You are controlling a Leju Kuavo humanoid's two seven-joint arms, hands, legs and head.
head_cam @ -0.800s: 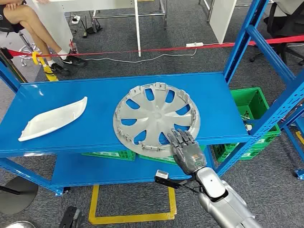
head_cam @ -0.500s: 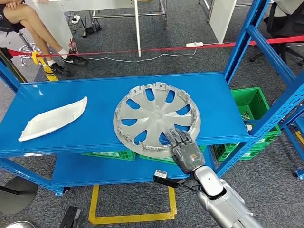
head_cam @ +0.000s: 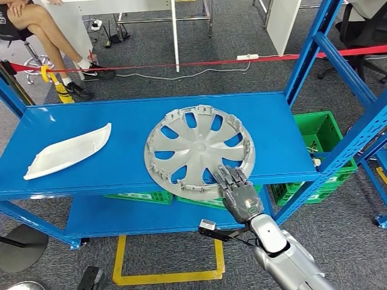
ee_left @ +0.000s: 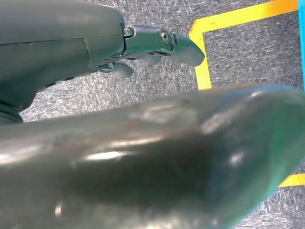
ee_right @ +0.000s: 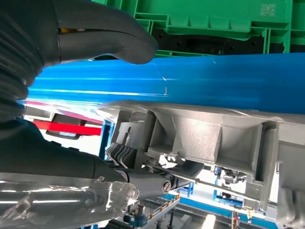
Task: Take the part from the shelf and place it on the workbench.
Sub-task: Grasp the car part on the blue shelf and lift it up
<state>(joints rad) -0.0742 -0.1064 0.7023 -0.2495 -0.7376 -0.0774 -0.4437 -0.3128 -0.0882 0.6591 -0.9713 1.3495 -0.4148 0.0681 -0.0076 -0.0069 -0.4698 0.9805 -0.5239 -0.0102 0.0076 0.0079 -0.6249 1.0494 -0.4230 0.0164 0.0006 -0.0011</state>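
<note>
Nearest the camera, the silver right arm [head_cam: 292, 260] came up from the lower edge of the head view, and the right hand [head_cam: 238, 192] lay at the near rim of the grey wheel cover [head_cam: 198, 151], its dark fingers [head_cam: 231, 177] stretched over the top of the rim; the right wrist view showed the thick thumb [ee_right: 107, 36] on the other side of the rim, so the hand had the cover's edge between thumb and fingers, though how tightly they pressed could not be told. The left hand [ee_left: 160, 40] hung low over grey carpet and a yellow floor line [ee_left: 230, 24], its fingers nearly straight with nothing in them. The wheel cover lay flat, inner ribbed side up, on the blue shelf [head_cam: 114, 121], its near edge jutting just past the shelf's front lip. Well apart to the left on the same shelf lay a long white curved part [head_cam: 68, 151]. Under the shelf sat green crates [head_cam: 319, 130], one showing beyond the right end. Farther back a red tape [head_cam: 182, 63] ran across the grey floor, and a seated person's legs [head_cam: 41, 36] showed at the far left corner.
</note>
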